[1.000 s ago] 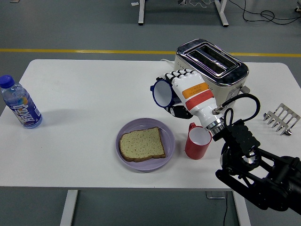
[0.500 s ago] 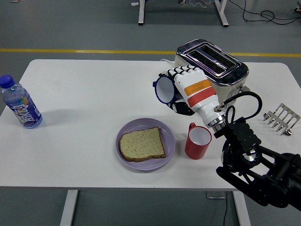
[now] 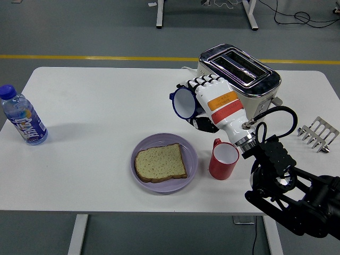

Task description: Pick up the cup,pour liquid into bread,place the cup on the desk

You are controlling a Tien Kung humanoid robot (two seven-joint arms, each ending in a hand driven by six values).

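Observation:
My right hand (image 3: 197, 102) is shut on a dark blue cup (image 3: 183, 103), held tipped on its side in the air with its white inside facing left. The cup hangs above the table, up and right of the purple plate (image 3: 187, 171). A slice of brown bread (image 3: 159, 162) lies flat on that plate. No liquid is visible leaving the cup. A red mug (image 3: 223, 160) stands upright right of the plate, under my forearm. My left arm is out of sight.
A silver toaster (image 3: 239, 71) stands just behind my right hand. A water bottle with a blue cap (image 3: 22, 116) is at the left edge of the table. A small metal toast rack (image 3: 317, 133) sits at the far right.
The hand and the blue cup wavered slightly, right and then back left a little. The cup stays tipped on its side. Nothing else moved.

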